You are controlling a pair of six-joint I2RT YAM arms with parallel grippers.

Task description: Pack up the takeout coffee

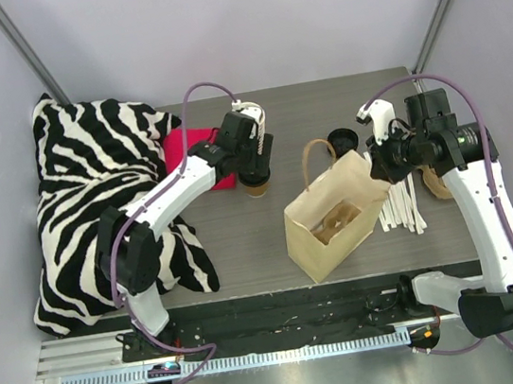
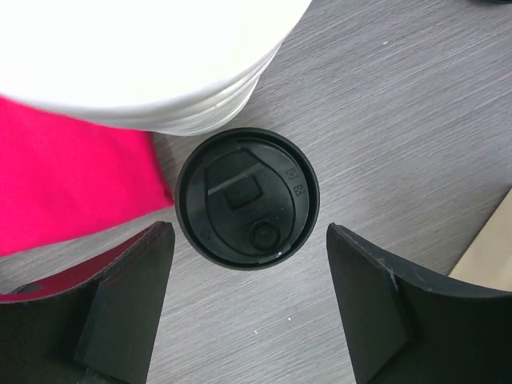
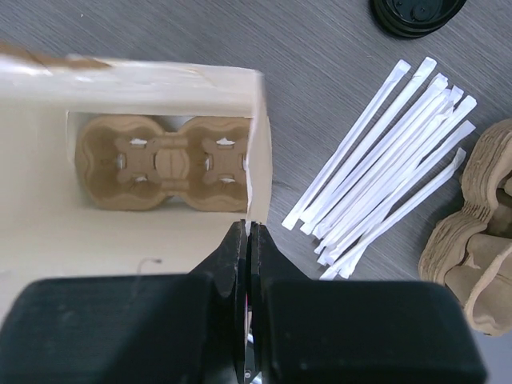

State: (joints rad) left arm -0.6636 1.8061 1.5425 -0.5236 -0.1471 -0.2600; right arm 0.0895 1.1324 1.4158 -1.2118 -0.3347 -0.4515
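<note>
Between the parted fingertips of the left pincer (image 2: 246,240) — released, gripping nothing — the takeout coffee (image 2: 246,198), upright on the table (image 2: 400,104), lid on. Just beyond, a stack of white cups (image 2: 144,64). Right pincer (image 3: 248,236) clenched on the paper bag's (image 3: 160,76) wall edge — cup carrier (image 3: 164,164) inside, wrapped straws (image 3: 384,160) to its right.

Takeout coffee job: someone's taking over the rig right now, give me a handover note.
Left gripper: open over the coffee cup, one finger on each side, not touching it.
Right gripper: shut on the top edge of the paper bag.
Coffee: lidded, upright on the table beside the stack of white cups.
Done: bag stands open with a cardboard carrier at the bottom.
Left to do: close on the cup, lift it, lower it into the carrier.
</note>
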